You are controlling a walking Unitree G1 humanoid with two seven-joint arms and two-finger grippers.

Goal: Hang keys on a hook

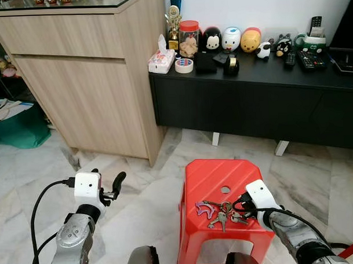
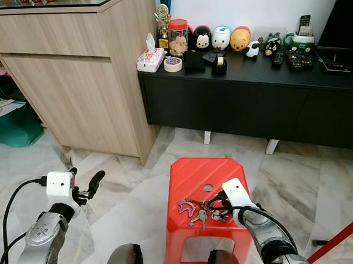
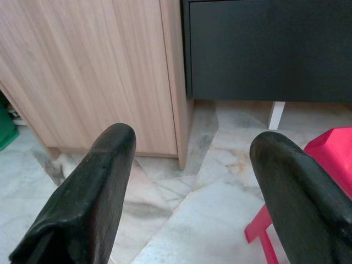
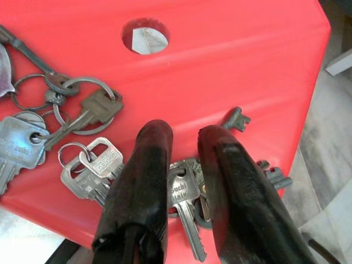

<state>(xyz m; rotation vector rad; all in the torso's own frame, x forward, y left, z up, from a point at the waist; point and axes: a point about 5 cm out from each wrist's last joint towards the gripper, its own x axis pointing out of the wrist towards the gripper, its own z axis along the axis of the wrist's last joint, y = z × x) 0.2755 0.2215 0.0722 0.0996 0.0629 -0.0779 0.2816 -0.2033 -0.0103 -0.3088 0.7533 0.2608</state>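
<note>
On red stool (image 1: 210, 180), silver keys (image 1: 221, 212).

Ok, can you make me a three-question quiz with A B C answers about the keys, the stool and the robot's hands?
1. Where do the keys lie?
A. on the black cabinet
B. on the stool
C. on the floor

2. What colour is the stool?
A. red
B. blue
C. white

3. How are the left gripper's fingers?
A. shut on the keys
B. shut on a tape roll
C. open, holding nothing

Answers:
1 B: the bunch rests on the stool's top near its front edge, with the right gripper down over some of the keys.
2 A: its top and legs are bright red.
3 C: the left wrist view shows the two black fingers wide apart, with only floor, cabinets and part of the stool beyond them.
</note>
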